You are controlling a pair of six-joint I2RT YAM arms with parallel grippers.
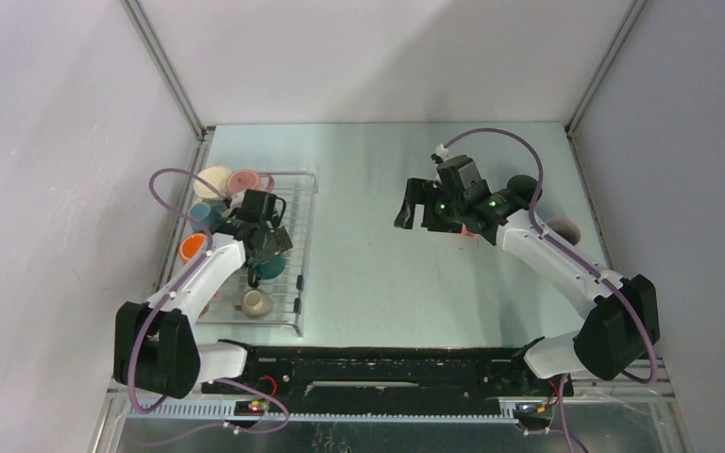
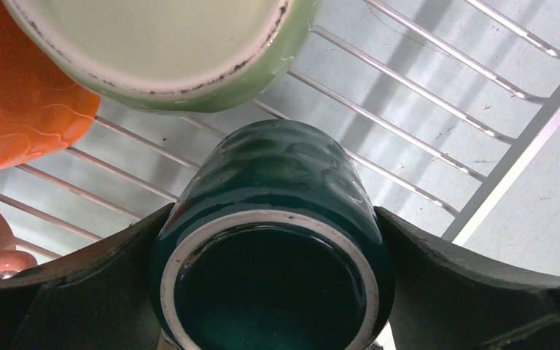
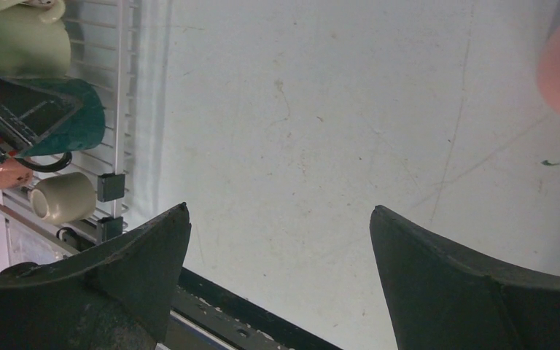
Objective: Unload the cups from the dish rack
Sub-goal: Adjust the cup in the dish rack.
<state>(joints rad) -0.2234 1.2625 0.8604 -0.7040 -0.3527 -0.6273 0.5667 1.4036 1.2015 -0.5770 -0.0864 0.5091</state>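
The dish rack (image 1: pixel 304 185) lies at the left of the table, with cups in it: cream (image 1: pixel 212 179), pink (image 1: pixel 244 179), blue (image 1: pixel 203 212), orange (image 1: pixel 191 248) and a small cream one (image 1: pixel 255 302). My left gripper (image 2: pixel 273 292) reaches into the rack. Its fingers press both sides of a dark teal cup (image 2: pixel 277 175) that lies on its side with the base towards the camera. Pale green (image 2: pixel 189 80) and orange (image 2: pixel 14 117) cups sit just beyond it. My right gripper (image 3: pixel 278 219) hangs open and empty over bare table at mid right.
A dark cup (image 1: pixel 521 187) and a pink cup (image 1: pixel 562 228) stand on the table at the right, behind the right arm. The rack's right rim (image 3: pixel 124 109) shows at the left of the right wrist view. The black base rail (image 1: pixel 387 363) runs along the near edge.
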